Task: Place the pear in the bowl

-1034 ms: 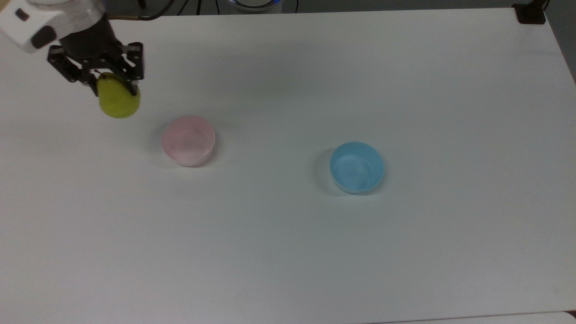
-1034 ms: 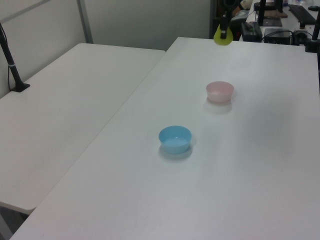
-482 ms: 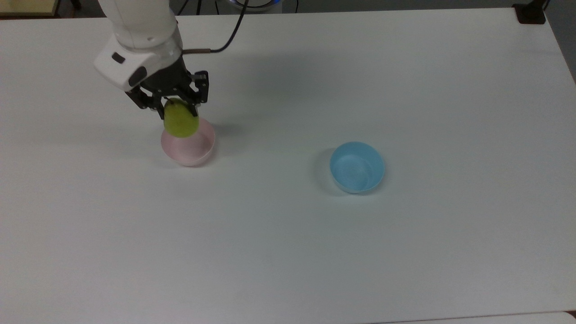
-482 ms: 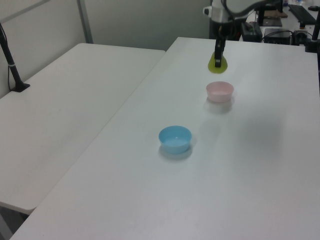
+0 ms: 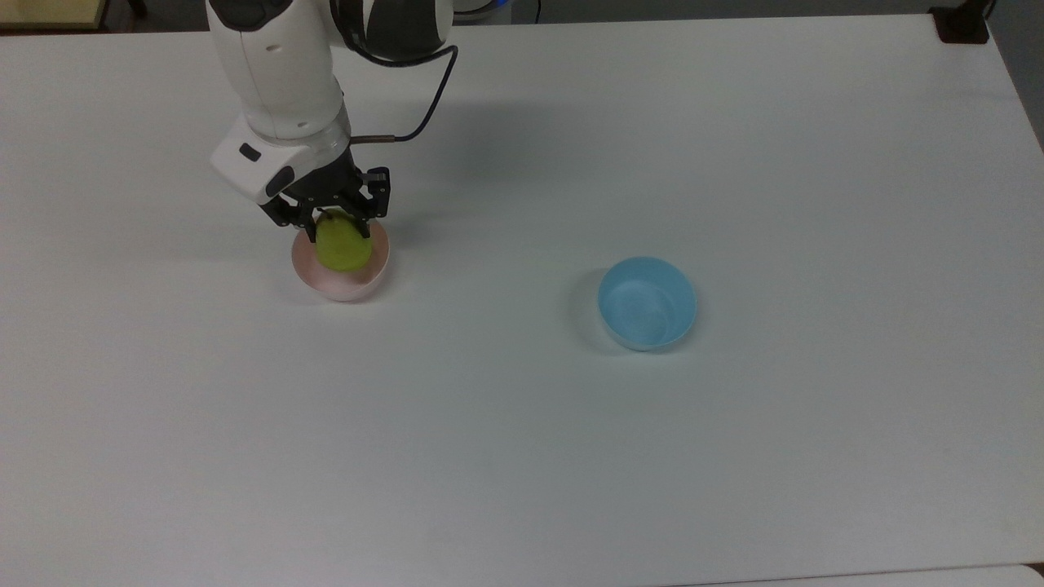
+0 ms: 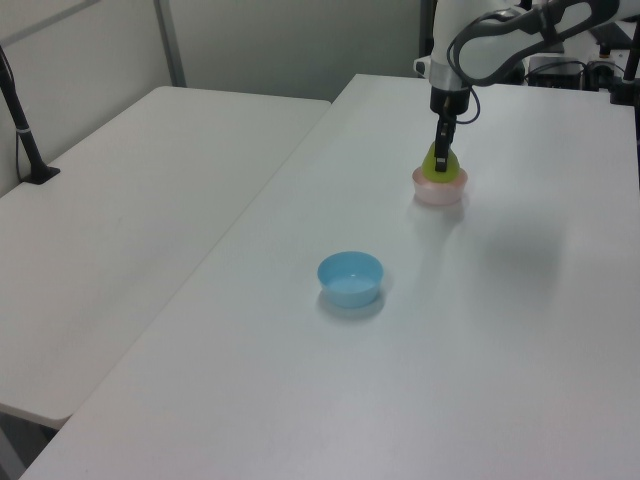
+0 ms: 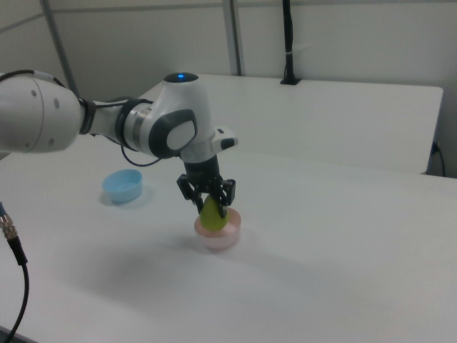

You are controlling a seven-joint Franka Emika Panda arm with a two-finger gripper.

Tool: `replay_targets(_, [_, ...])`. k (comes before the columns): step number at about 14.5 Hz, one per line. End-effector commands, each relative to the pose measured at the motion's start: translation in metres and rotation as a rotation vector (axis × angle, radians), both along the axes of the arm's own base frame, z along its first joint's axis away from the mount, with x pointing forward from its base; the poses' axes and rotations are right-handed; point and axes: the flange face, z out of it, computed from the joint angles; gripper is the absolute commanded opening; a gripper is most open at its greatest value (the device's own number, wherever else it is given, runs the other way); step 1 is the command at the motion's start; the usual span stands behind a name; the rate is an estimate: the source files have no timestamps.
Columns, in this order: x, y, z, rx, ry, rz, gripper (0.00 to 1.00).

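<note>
Spanning pale-walled room, white table (image 5: 571,456)

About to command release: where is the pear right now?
In the top view's left, the pear sits low in the pink bowl, held by the gripper.

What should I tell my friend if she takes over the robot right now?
Gripper: shut on the pear, holding it by its upper part.
Pear: lowered into the mouth of the pink bowl; whether it touches the bottom cannot be told.
Blue bowl: empty, standing apart on the white table, not part of the job.
Done: pear picked up and carried to the pink bowl.
Left: open the fingers to let the pear go, then lift the arm straight up and away.
</note>
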Motion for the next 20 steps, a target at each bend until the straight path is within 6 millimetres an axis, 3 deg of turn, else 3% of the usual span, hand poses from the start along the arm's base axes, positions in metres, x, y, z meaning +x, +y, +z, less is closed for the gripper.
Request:
replay_targets(1, [0.001,-0.002,-0.016,0.0,-0.024,-0.015,0.0])
replay_targets(2, [0.001,-0.003,-0.022,0.0,-0.017,-0.017,0.01])
replay_targets(3, [0.002,-0.003,-0.023,-0.001,-0.015,-0.016,0.17])
replay_targets(4, [0.002,-0.004,-0.023,-0.002,-0.013,-0.013,0.41])
replay_targets(5, [0.001,-0.004,-0.024,-0.002,-0.01,-0.012,0.52])
replay_targets(6, [0.001,-0.004,-0.025,-0.002,-0.009,-0.018,0.83])
replay_targets(7, [0.001,-0.006,-0.024,-0.002,-0.007,-0.021,0.96])
replay_targets(10, [0.002,-0.005,-0.011,-0.003,-0.024,-0.021,1.0])
replay_targets(13, [0.001,0.0,0.031,-0.001,-0.012,-0.01,1.0])
replay_targets(15, [0.002,0.002,0.077,0.006,0.015,-0.01,1.0])
replay_targets(16, [-0.003,0.004,0.111,0.011,0.024,-0.009,1.0])
replay_targets(20, [-0.041,0.009,0.2,0.04,0.024,-0.031,1.0])
